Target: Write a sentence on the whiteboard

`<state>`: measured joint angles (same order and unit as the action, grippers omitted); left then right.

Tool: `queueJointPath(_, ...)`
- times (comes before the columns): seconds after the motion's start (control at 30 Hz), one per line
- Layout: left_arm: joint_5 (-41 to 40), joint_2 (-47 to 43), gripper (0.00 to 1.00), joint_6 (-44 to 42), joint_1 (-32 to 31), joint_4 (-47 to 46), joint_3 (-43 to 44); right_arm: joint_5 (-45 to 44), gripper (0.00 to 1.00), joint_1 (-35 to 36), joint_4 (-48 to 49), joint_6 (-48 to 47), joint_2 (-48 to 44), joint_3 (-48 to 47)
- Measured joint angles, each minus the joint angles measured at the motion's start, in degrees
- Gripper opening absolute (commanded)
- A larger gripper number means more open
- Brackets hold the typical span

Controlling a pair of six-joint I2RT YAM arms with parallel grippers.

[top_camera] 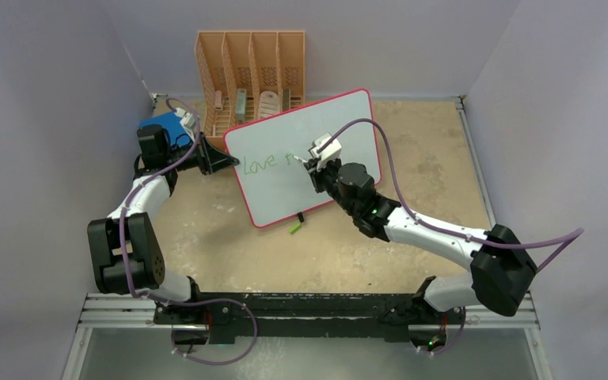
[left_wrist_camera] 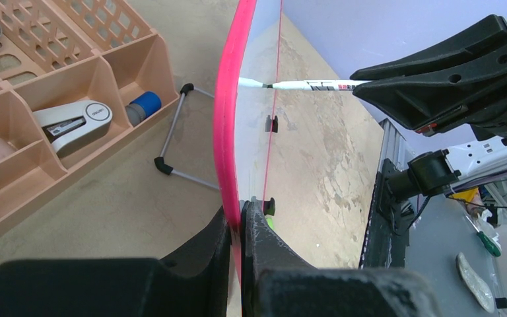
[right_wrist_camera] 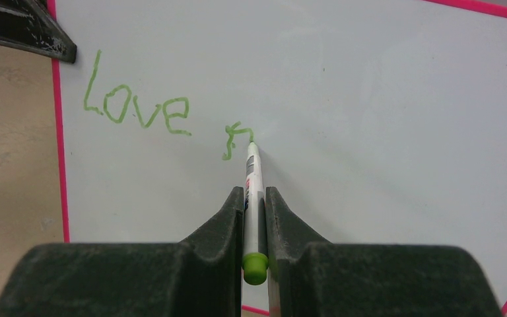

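Green writing (right_wrist_camera: 135,109) on your whiteboard (right_wrist_camera: 383,119) reads "Love": one word, plus one started letter just ahead of your right gripper (right_wrist_camera: 255,198), which is clamped tight on a single green marker (right_wrist_camera: 253,165), tip touching the board. Your left gripper (left_wrist_camera: 239,221) pinches the board's pink rim.

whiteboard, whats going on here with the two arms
The left gripper is clamped on the pink rim of the whiteboard, steadying it. The right gripper holds a green marker with its tip on the board. The sentence reads "Love" plus the first strokes of a next letter, so most of the writing is not yet done.
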<state>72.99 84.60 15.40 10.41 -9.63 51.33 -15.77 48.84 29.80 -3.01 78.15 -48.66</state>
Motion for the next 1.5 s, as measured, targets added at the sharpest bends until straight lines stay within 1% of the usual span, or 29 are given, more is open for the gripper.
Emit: queueJointPath(1.5,0.02,-0.09,0.0,0.0,0.0,0.07,0.0,0.48,0.0,-0.11,-2.64,1.16,-2.56,0.94)
